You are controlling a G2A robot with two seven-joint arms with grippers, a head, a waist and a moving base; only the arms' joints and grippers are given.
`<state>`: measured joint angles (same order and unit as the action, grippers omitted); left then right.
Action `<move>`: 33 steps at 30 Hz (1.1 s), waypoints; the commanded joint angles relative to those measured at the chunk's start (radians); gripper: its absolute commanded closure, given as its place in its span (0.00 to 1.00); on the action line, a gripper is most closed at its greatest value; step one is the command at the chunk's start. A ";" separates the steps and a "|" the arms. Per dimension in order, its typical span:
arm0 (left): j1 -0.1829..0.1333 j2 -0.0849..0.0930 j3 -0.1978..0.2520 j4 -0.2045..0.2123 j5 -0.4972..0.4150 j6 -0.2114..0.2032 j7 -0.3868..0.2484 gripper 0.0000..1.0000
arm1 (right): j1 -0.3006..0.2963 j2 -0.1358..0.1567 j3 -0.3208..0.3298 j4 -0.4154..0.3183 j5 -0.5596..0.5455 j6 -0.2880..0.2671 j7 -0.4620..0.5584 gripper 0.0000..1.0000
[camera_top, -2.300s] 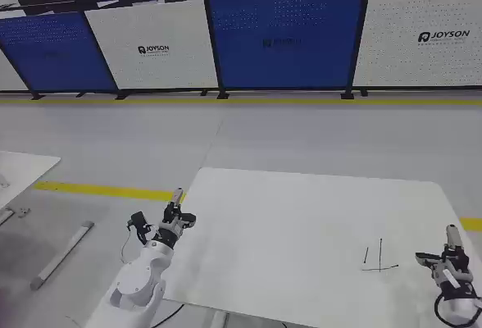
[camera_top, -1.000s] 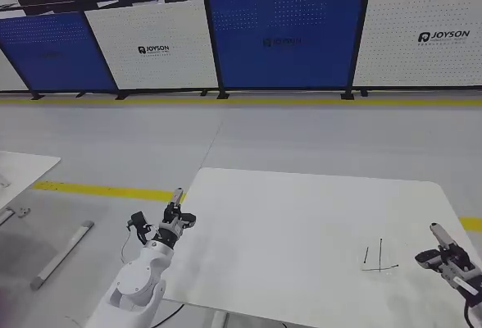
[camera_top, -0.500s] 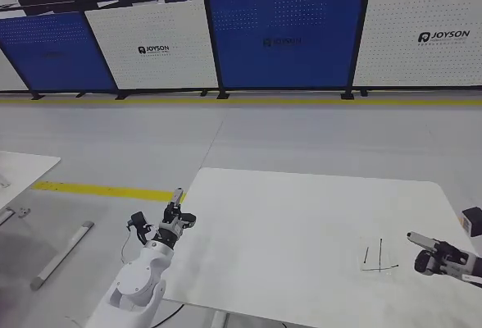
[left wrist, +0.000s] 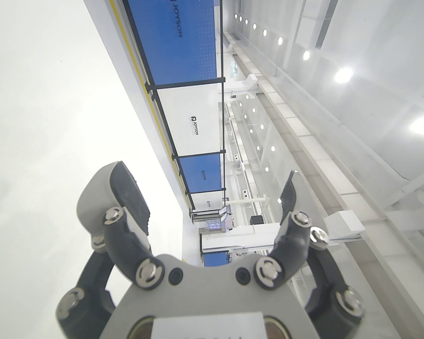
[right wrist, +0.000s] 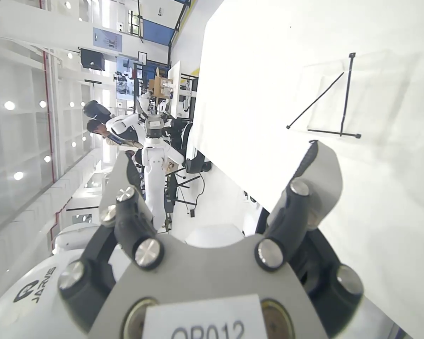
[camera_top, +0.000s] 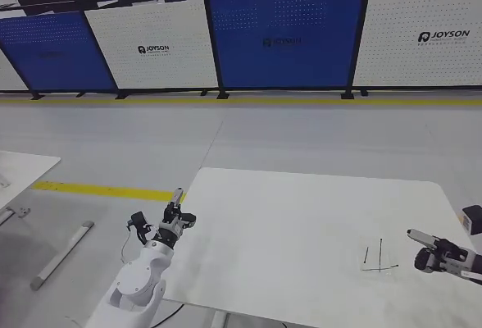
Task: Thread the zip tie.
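Note:
Three thin black zip ties (camera_top: 379,257) are held at different angles in a clear box-like block near the right front of the white table (camera_top: 306,238). In the right wrist view the zip ties (right wrist: 347,93) are set in the faint clear block (right wrist: 378,82). My right gripper (camera_top: 414,248) hovers just right of them, pointing left at them. The right gripper (right wrist: 219,167) is open and holds nothing. My left gripper (camera_top: 177,198) is at the table's left edge, far from the ties. In its own view the left gripper (left wrist: 208,188) is open and holds nothing, beside the bare tabletop.
A second white table (camera_top: 11,176) stands to the left across a floor gap. A pale bar (camera_top: 61,254) lies on the floor between the tables. A yellow floor line (camera_top: 102,190) runs behind the table.
My right arm swung from the table's right front corner, gripper pointing away, to lie level with its gripper pointing left at the zip ties. The left arm has not moved.

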<state>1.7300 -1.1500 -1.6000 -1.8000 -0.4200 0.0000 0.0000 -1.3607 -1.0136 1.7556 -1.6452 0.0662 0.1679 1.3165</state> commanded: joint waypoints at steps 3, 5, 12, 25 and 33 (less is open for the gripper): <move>0.000 0.000 0.000 0.000 0.000 0.000 0.000 0.00 | 0.009 0.004 -0.015 -0.022 -0.027 -0.015 0.041 0.00; 0.000 0.000 0.000 0.000 0.000 0.000 0.000 0.00 | 0.051 0.020 -0.072 -0.022 -0.065 -0.015 0.074 0.00; 0.000 0.000 0.000 0.000 0.000 0.000 0.000 0.00 | 0.227 0.119 -0.331 0.062 -0.029 0.017 0.074 0.00; 0.000 0.000 0.000 0.000 0.000 0.000 0.000 0.00 | 0.262 0.136 -0.382 0.085 0.013 0.027 0.074 0.00; 0.000 0.000 0.000 0.000 0.000 0.000 0.000 0.00 | 0.288 0.157 -0.388 0.130 0.003 0.051 0.074 0.00</move>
<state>1.7300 -1.1500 -1.6000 -1.8000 -0.4200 0.0000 0.0000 -1.0799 -0.8642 1.3726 -1.5260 0.0675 0.2080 1.3900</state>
